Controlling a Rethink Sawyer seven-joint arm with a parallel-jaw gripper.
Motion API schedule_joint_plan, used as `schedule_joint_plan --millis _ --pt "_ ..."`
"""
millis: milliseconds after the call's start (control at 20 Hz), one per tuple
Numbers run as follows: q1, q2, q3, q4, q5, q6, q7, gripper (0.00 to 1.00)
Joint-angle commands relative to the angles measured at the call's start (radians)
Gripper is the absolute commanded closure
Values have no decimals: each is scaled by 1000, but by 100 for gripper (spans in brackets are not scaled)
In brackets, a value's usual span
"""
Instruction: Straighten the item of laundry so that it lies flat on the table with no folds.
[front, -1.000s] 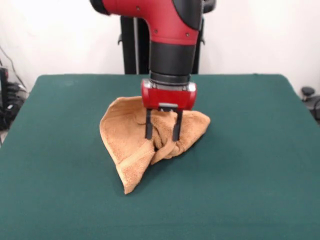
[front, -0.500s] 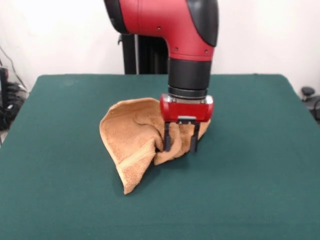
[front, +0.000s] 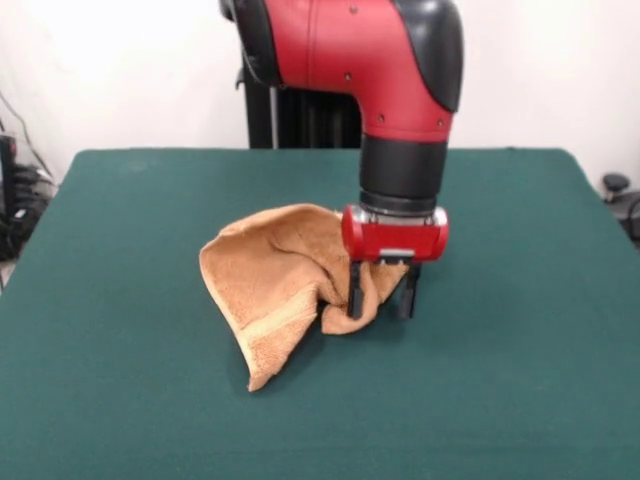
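Orange-tan terry towel (front: 275, 285): lying crumpled and folded over itself near the middle of the green table (front: 110, 400), one corner pointing toward the camera. Red-and-black arm's gripper (front: 381, 300): standing vertical at the towel's right edge, fingers spread apart, straddling a bunched fold without pinching it.
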Motion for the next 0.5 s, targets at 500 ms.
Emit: schedule_joint_plan --millis 500 --pt "12 194 41 -132 31 -3 164 0"
